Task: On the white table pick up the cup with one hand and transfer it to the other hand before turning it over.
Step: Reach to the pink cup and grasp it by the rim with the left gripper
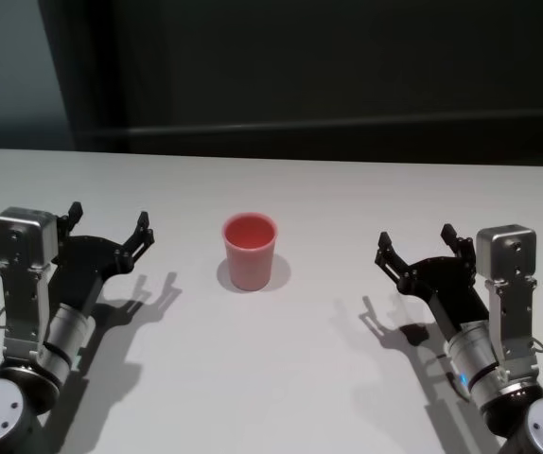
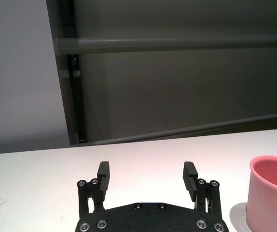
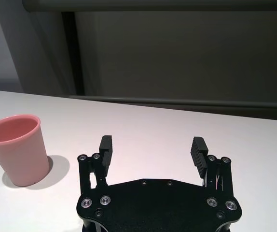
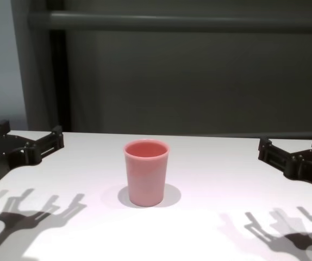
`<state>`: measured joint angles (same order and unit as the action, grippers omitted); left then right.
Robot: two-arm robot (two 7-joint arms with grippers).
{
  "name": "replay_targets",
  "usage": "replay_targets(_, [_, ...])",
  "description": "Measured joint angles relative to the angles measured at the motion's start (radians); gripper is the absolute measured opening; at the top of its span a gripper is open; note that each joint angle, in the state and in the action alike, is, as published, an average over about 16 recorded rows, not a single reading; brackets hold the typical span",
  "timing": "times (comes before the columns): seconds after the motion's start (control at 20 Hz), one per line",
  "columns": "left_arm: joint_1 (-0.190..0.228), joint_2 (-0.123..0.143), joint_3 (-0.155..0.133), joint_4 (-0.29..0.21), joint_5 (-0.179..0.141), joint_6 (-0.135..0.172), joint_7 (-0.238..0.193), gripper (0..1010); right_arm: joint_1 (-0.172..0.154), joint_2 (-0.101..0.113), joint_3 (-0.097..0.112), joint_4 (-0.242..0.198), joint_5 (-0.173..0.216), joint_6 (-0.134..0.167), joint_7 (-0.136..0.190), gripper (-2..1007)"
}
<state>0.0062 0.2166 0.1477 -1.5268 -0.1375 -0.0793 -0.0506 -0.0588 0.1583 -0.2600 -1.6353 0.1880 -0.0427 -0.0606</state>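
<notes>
Head view: the cup (image 1: 250, 251) stands upright mid white table (image 1: 300, 378), left gripper (image 1: 109, 230) at nine o'clock, right gripper (image 1: 416, 248) at three, both released, empty. Wrist views: dark wall panel (image 2: 177, 87) behind. Chest view: grey rail (image 4: 178, 22) overhead.

No readable text, labels, brands or numbers – no signs on anything

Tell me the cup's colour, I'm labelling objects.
The cup is plain salmon pink, no pattern; the chest view shows it best.
</notes>
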Motion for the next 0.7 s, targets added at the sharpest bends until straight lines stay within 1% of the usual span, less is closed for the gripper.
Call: replay_targets(0.7, [0.0, 0.0, 0.0, 0.0, 0.0, 0.0, 0.0, 1003, 0.0, 0.0, 0.0, 0.0, 0.0, 0.0, 0.0, 1002])
